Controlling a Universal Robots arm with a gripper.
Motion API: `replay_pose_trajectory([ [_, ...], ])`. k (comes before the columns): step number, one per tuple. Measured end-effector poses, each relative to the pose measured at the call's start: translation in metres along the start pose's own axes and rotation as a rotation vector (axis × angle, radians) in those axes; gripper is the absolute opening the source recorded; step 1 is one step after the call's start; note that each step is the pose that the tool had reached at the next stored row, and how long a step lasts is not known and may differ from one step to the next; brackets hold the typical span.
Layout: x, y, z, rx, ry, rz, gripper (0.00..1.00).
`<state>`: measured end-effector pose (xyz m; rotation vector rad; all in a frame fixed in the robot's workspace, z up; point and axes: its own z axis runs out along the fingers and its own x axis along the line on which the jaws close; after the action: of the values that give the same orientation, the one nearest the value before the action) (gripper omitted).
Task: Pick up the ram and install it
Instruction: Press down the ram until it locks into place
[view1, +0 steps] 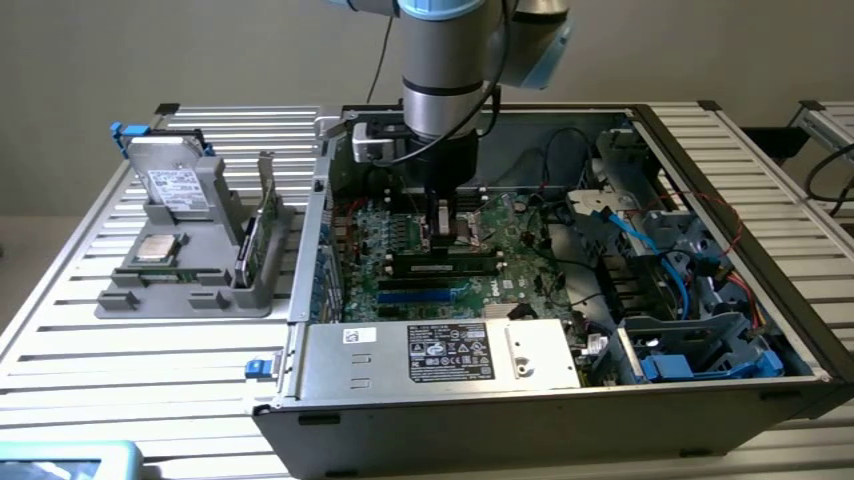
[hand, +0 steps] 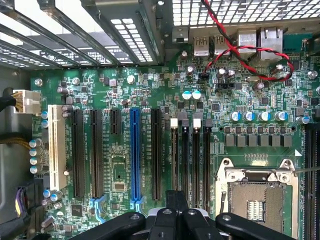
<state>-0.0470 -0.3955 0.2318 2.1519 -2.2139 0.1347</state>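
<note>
Gripper (view1: 447, 222): closed with nothing held — poised over the motherboard (hand: 150, 100) inside the case (view1: 534, 400).
Ram (view1: 441, 267): seated in a slot mid-board.
Progress: installation judged essentially done.

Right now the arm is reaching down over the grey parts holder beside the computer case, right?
No. The arm reaches down into the open computer case, over the motherboard; the grey parts holder stands beside it, as the exterior view shows.
</note>
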Motion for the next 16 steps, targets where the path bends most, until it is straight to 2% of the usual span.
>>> replay_pose_trajectory([
  [16,-0.0005,0.0002,0.0054,-0.0001,0.0000,0.000,0.11],
])
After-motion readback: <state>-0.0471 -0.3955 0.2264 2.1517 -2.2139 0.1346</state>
